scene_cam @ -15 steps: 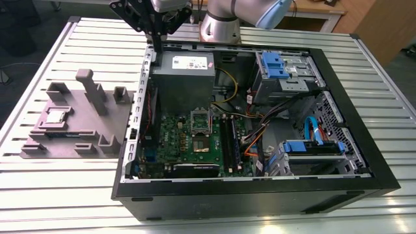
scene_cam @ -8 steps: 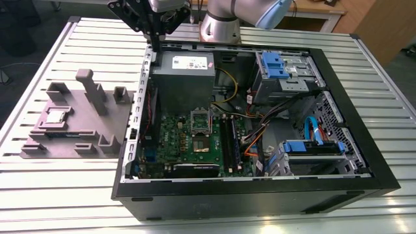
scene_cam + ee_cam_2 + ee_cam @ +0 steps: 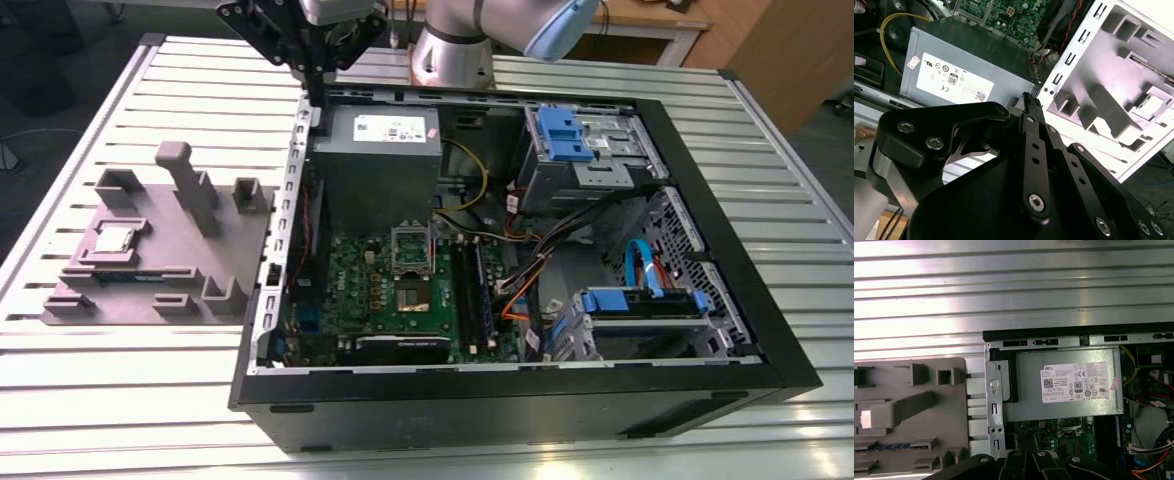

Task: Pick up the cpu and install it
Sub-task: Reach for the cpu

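Gripper, closed, hovers at the case's 11 o'clock, cpu untouched on the grey fixture at 9 o'clock: approach step, calling for exact centring.

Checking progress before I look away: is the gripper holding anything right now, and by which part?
Nothing: the cpu lies on the grey holder, apart from the gripper above the case's edge.

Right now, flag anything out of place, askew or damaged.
Nothing stands out. The cpu lies flat in its recess on the grey fixture, the computer case lies open on the table, and the gripper hangs above one corner of the case.
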